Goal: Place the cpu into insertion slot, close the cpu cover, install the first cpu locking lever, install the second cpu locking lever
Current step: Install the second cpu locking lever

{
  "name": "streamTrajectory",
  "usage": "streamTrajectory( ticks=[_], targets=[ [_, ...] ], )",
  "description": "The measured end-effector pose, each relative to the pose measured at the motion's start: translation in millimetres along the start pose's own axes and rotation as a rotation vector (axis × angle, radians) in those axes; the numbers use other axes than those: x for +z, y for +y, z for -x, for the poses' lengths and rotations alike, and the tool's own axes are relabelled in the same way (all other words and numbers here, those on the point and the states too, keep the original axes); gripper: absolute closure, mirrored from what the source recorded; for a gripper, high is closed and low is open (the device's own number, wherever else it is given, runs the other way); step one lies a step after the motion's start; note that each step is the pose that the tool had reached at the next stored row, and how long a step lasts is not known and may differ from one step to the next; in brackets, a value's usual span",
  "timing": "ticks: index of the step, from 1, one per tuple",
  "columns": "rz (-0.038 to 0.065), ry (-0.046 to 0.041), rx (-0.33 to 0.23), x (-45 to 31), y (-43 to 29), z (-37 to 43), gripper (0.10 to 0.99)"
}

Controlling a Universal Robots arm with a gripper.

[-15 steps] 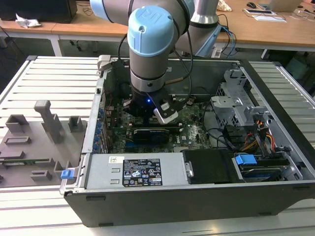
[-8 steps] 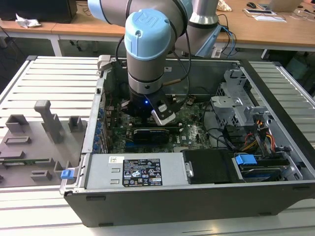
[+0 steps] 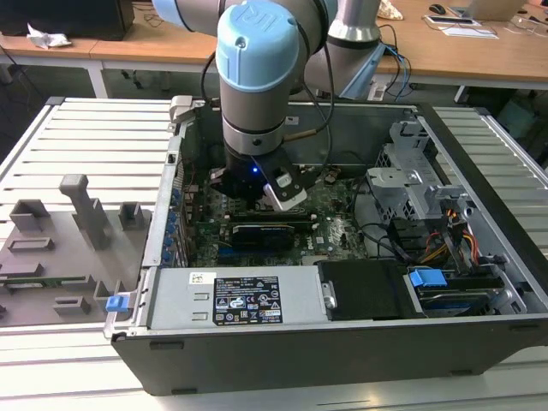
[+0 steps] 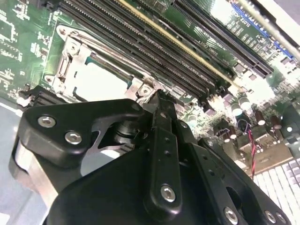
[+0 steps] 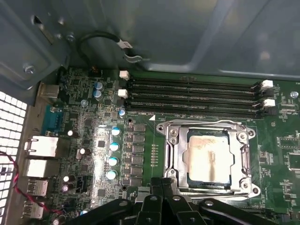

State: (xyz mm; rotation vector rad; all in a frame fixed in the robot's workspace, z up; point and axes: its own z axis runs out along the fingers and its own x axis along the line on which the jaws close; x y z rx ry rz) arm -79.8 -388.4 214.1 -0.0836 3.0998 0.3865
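- in the exterior view we see the arm (image 3: 257,77) reaching straight down into the open computer case (image 3: 342,342), its wrist vertical and the gripper (image 3: 257,201) low over the green motherboard (image 3: 334,227).
- in the first wrist view the gripper (image 5: 161,197) has its black fingers (image 5: 154,204) pressed together at the tips, clenched on nothing that we can make out, just at the near edge of the insertion slot (image 5: 208,157).
- in the second wrist view the same closed tips (image 4: 157,101) sit against the silver metal at the socket's rim, touching or nearly touching it; we cannot tell which.
- the cpu (image 5: 207,158) lies flat inside the insertion slot, its dull metal top showing through the window.
- the cpu cover (image 5: 176,150) is down over the chip, framing it on all sides.
- the memory slots (image 5: 192,96) run beside the socket, between it and the case wall.
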Motion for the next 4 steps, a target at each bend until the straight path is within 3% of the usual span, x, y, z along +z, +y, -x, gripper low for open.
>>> streamTrajectory(
  ticks=[4],
  targets=[
    [0.000, -0.0001, 0.000, -4.1, 1.1, 0.1, 0.980]
  ],
)
